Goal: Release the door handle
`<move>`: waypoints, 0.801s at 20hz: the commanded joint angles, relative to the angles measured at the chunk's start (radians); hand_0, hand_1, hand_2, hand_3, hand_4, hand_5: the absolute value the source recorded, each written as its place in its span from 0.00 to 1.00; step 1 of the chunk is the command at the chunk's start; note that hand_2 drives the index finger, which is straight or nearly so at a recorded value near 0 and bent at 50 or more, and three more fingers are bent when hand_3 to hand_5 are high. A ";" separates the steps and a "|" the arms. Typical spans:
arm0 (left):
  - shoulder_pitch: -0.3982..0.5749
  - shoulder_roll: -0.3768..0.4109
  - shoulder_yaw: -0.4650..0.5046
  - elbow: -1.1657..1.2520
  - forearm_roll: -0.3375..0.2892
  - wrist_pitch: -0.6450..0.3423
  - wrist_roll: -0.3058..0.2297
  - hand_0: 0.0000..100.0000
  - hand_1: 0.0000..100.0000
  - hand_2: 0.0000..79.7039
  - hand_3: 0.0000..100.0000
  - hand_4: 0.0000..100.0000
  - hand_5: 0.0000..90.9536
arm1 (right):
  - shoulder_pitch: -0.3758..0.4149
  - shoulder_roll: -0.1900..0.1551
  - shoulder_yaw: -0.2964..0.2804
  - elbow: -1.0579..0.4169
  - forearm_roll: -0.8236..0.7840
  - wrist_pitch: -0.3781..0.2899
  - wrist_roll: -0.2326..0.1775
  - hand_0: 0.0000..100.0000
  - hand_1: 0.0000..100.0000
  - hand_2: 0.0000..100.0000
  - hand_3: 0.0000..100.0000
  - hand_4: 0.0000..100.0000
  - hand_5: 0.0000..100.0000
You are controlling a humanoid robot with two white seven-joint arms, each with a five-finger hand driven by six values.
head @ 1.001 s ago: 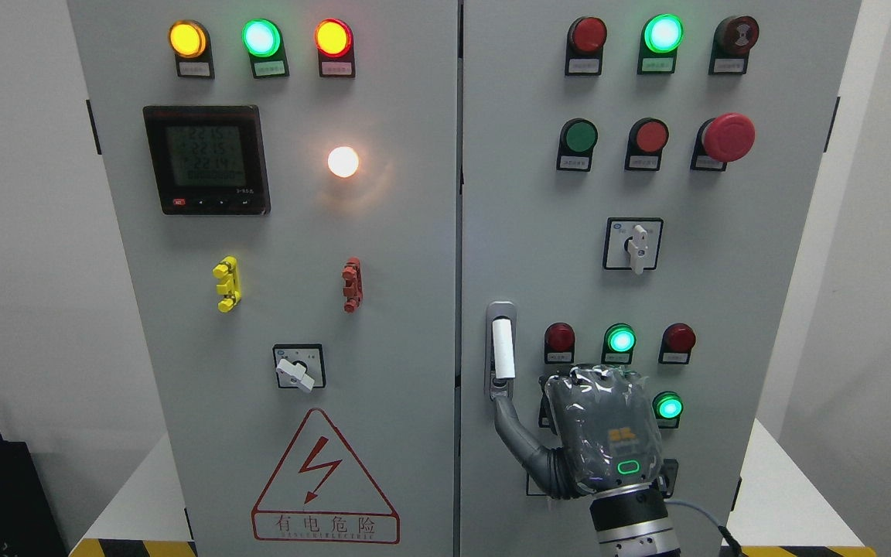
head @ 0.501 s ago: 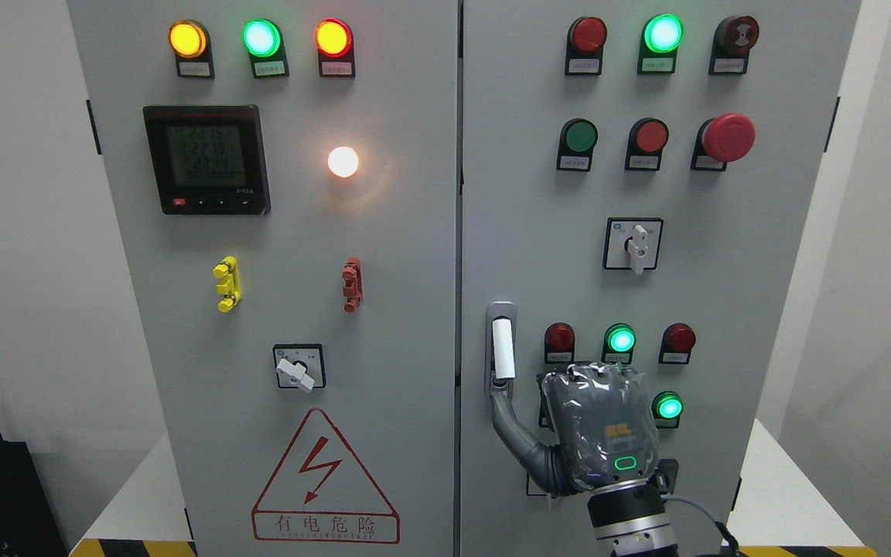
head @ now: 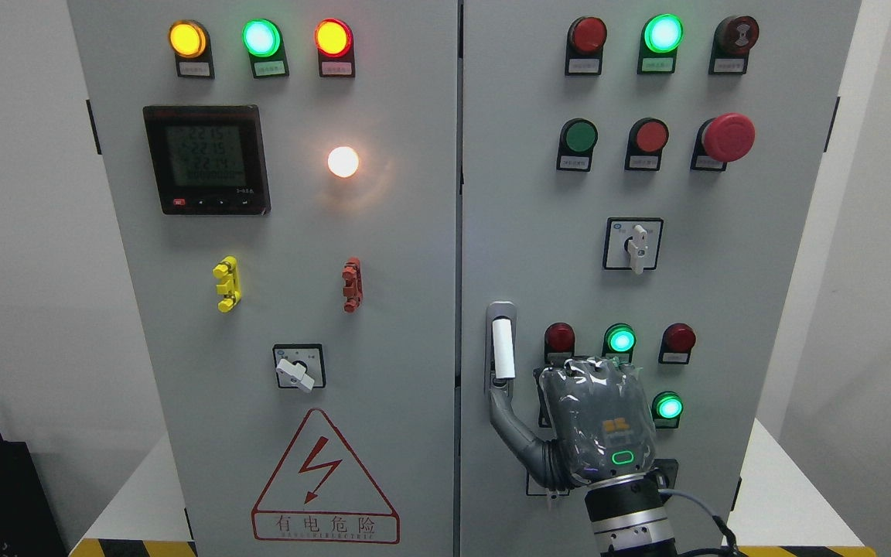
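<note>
From my remote seat, nearest thing in the head view is my right robot hand [head: 596,422], grey with a shiny plastic wrap over it and a small green light on its back, coming up from the bottom edge right of centre. Its back faces the camera, so I can't tell how the other fingers are set; one long grey finger [head: 509,422] sticks out up and to the left, its tip just at the bottom end of the door handle. Can't tell if it's actually touching. Nothing is visibly gripped.

The white bar-shaped door handle in its silver recessed plate [head: 502,350] sits upright at the left edge of the right grey cabinet door [head: 538,232], just above that fingertip. Right of the handle there's a row of red, green and red round lamps, the lit green indicator lamp [head: 620,340] peeking over the knuckles, another green one [head: 669,407] beside the hand.

Further up are a white rotary selector switch [head: 634,245] and a red mushroom emergency button [head: 728,137]. The left door carries a black digital meter [head: 206,159] and a red-outlined lightning warning triangle [head: 324,480]. The cabinet stands on a white desk [head: 793,495]
</note>
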 commanded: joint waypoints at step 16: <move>-0.003 0.000 0.002 0.011 -0.001 0.000 -0.001 0.12 0.39 0.00 0.00 0.00 0.00 | -0.018 0.001 0.009 0.021 -0.001 0.000 0.012 0.39 0.00 1.00 1.00 1.00 0.96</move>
